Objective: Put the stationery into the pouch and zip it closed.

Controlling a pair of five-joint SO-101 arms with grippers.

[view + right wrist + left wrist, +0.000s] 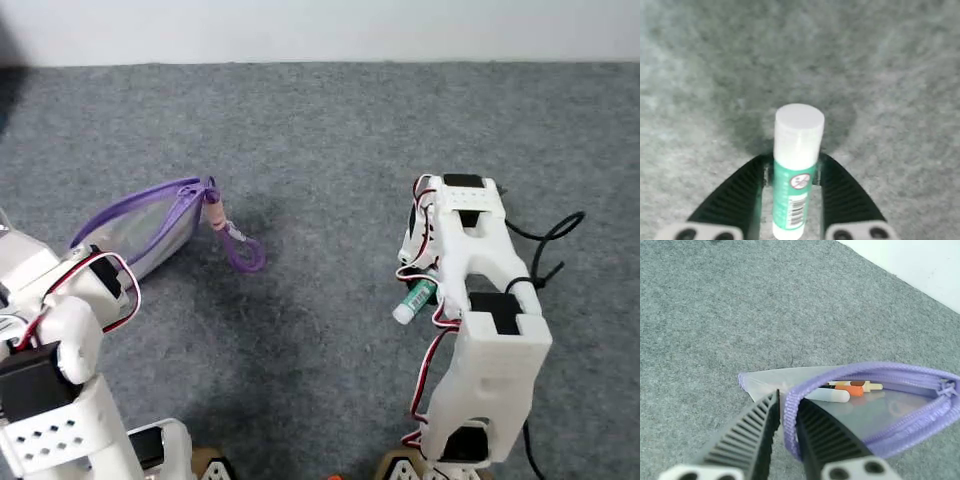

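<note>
Purple zip tape is what the left gripper [785, 401] has between its jaws: they are drawn almost fully together, pinching one lip of the pouch [890, 412] near its corner, with only the thickness of the tape between the ribbed black fingers [752, 432].

The pouch is clear plastic edged in purple and hangs above the grey mat [330, 130], close to the mat's left edge and about halfway between its near and far edges. Its mouth gapes, the two zip tapes bowed apart. The zip slider [946, 388] sits at the end farthest from the pinched corner. Inside it lie a white pen [827, 395] and, touching it, a slimmer pen with an orange band [856, 389]. In the high view a purple loop [246, 256] on a short pink tab trails from the slider end, toward the mat's middle.

The right gripper [792, 167] is closed on a glue stick [798, 131], a green barrel with a white cap. The jaws are parted just as wide as the barrel and press on it from both sides. The cap end juts out beyond the fingertips, and a dark shadow lies on the mat beneath it. In the high view the glue stick pokes out from under the right arm [480, 300], right of the mat's middle and well apart from the pouch.
</note>
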